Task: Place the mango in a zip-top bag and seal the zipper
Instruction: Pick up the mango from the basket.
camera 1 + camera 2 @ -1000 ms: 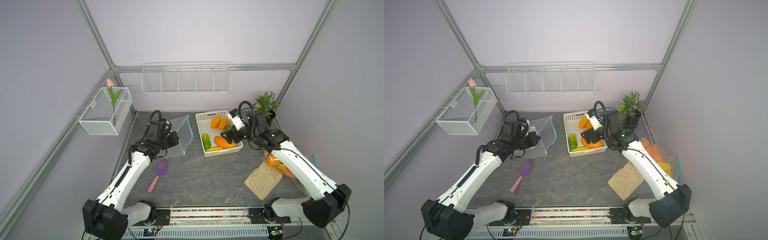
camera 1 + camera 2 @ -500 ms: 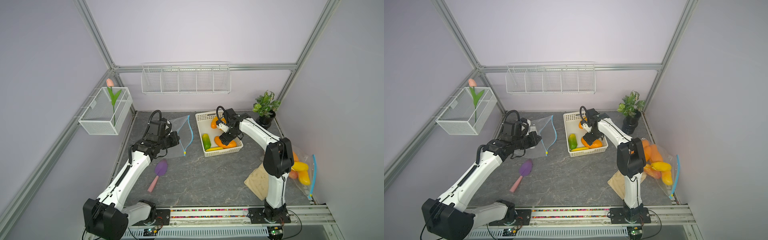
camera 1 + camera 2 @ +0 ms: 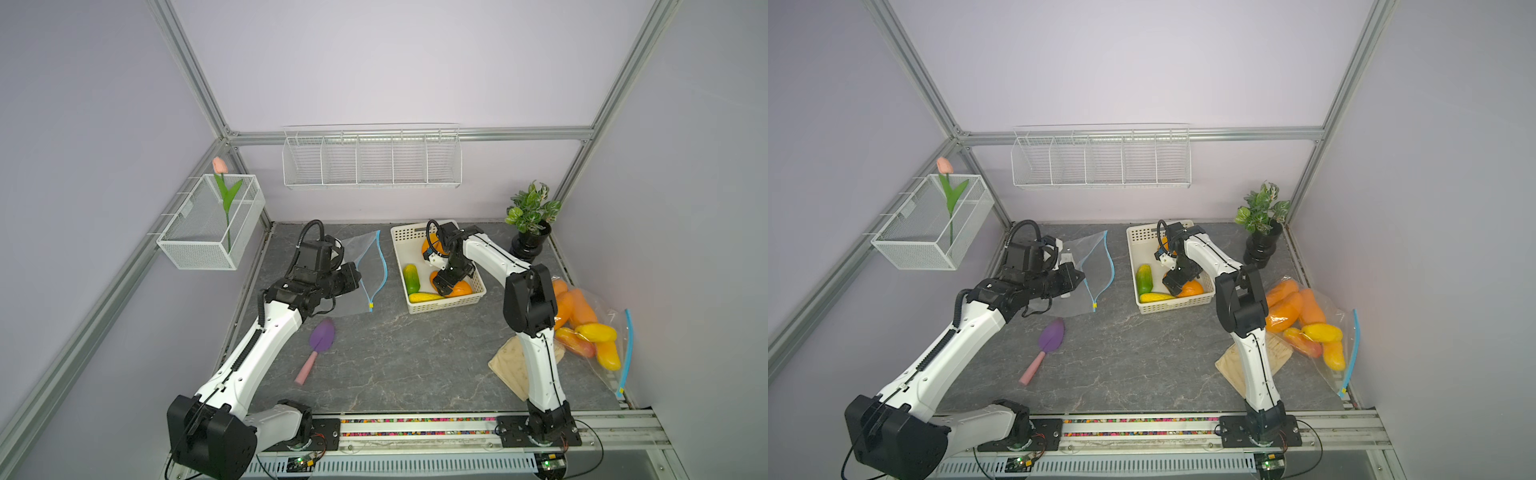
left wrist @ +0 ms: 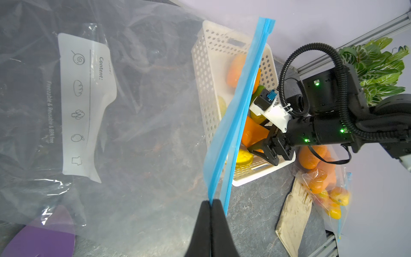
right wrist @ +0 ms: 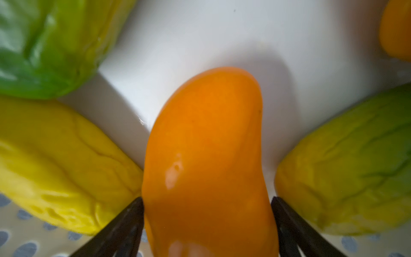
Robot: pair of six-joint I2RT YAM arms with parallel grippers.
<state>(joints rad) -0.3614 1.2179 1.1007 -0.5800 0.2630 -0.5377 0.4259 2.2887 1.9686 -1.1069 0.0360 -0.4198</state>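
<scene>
Both top views: bright, even, diffuse light; only faint soft shadows on bench [image 3: 395, 365]. Focus sharp all over; frame posts [image 3: 189, 70] lean outward near edges, wide-lens distortion.
Left wrist view: white glare streaks and haze on zip-top bag [image 4: 144, 111]; left claw [image 4: 210, 202] close to lens, dark, soft.
Right wrist view: very close; mango [image 5: 206, 155] fairly sharp, small glare spot; green fruit [image 5: 44, 44] blurred; basket [image 5: 200, 40] floor nearly washed out.

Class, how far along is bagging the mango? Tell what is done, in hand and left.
Done: the left claw is shut on the empty bag's blue zipper strip. In hand: the right claw stands open astride an orange mango in the basket. Left: grip, lift, drop it in the bag, seal.
</scene>
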